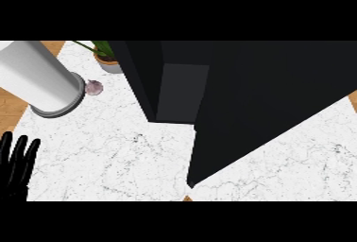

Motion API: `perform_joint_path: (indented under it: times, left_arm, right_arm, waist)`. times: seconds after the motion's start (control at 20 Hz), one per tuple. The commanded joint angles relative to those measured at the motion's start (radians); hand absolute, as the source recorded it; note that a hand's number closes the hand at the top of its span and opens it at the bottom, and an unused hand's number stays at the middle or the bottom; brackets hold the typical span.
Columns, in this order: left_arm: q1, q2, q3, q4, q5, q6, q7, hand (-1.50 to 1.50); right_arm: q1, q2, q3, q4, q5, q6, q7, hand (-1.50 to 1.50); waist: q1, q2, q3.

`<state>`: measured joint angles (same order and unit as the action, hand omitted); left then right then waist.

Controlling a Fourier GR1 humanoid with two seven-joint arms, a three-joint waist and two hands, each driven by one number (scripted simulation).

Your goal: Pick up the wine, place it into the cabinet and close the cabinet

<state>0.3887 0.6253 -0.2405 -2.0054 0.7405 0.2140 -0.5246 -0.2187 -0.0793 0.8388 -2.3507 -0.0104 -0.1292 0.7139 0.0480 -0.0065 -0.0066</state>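
Head view, looking steeply down on the white marbled surface (125, 160). The dark cabinet (279, 85) fills the upper right; a large dark panel, apparently its door (230, 142), swings out over the surface toward the lower centre, so the cabinet reads as open, with a paler grey interior face (182, 92) showing. The wine is nowhere visible: it may already stand inside, hidden by the door, or lie out of view, so neither its position, its long axis nor the way its neck points can be told. On this evidence the closing step at least remains. The left hand (15, 163) rests at the lower left edge, fingers straight and upward, holding nothing; the right hand is not in view. Also shown: a white cylinder (38, 78) on a grey base, a small purplish bulb (93, 87) touching or just beside it, and a potted plant (106, 59).
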Motion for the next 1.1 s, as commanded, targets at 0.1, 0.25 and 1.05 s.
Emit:
perform_joint_path:
  times: [0.1,0.25,1.05]
  left_arm:
    - [0.08,0.071,0.111,-0.023,0.084,-0.125,-0.008,-1.5]
    - [0.022,0.073,0.151,0.048,0.113,-0.163,-0.004,-1.5]
    - [0.03,0.13,0.307,0.127,0.232,-0.338,0.032,-1.5]
  right_arm:
    - [-0.278,0.074,0.043,0.162,-0.022,-0.188,-0.003,1.5]
    - [-0.409,0.074,0.001,0.232,-0.099,-0.255,0.009,1.5]
    - [-1.074,0.079,-0.306,1.011,-0.596,-0.191,-0.219,1.5]
  waist:
    - [0.021,0.001,0.001]
    - [0.013,0.007,0.0]
    - [0.041,0.022,0.003]
